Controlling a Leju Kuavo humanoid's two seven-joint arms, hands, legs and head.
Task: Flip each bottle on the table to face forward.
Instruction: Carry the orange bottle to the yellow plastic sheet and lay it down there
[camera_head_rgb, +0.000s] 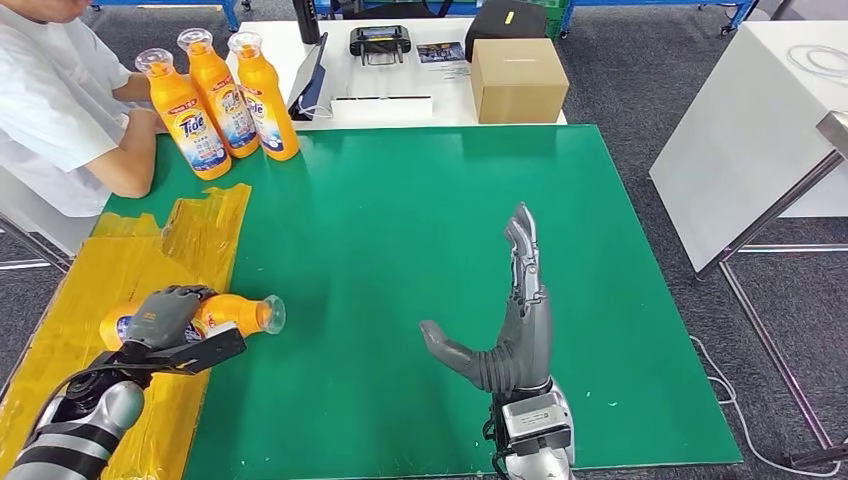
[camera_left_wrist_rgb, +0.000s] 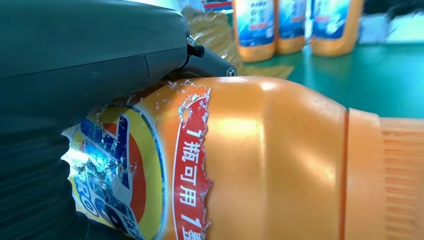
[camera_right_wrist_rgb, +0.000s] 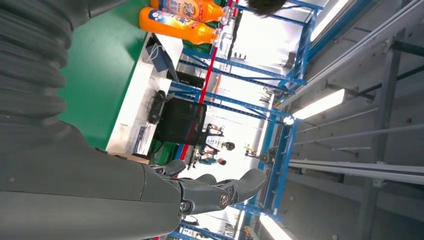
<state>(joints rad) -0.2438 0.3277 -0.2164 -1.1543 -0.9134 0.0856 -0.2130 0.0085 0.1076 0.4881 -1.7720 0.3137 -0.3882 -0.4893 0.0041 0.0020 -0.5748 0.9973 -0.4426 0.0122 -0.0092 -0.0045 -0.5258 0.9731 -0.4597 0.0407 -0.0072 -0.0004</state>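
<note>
An orange Tide bottle (camera_head_rgb: 228, 313) lies on its side at the near left, where the yellow tape meets the green mat, cap pointing right. My left hand (camera_head_rgb: 165, 314) grips its body from above; the left wrist view shows the bottle (camera_left_wrist_rgb: 260, 165) close up with its worn label under my fingers (camera_left_wrist_rgb: 90, 55). Three more orange bottles (camera_head_rgb: 225, 100) stand upright at the far left corner, also seen as bottles (camera_left_wrist_rgb: 295, 25) in the left wrist view and bottles (camera_right_wrist_rgb: 180, 22) in the right wrist view. My right hand (camera_head_rgb: 510, 320) is raised over the mat, fingers straight, thumb spread, holding nothing.
A person in a white shirt (camera_head_rgb: 60, 110) sits at the far left, an arm beside the standing bottles. Behind the green mat (camera_head_rgb: 420, 230), a white table holds a cardboard box (camera_head_rgb: 517, 80), a black device (camera_head_rgb: 380, 42) and a tablet. Another white table (camera_head_rgb: 750, 140) stands at the right.
</note>
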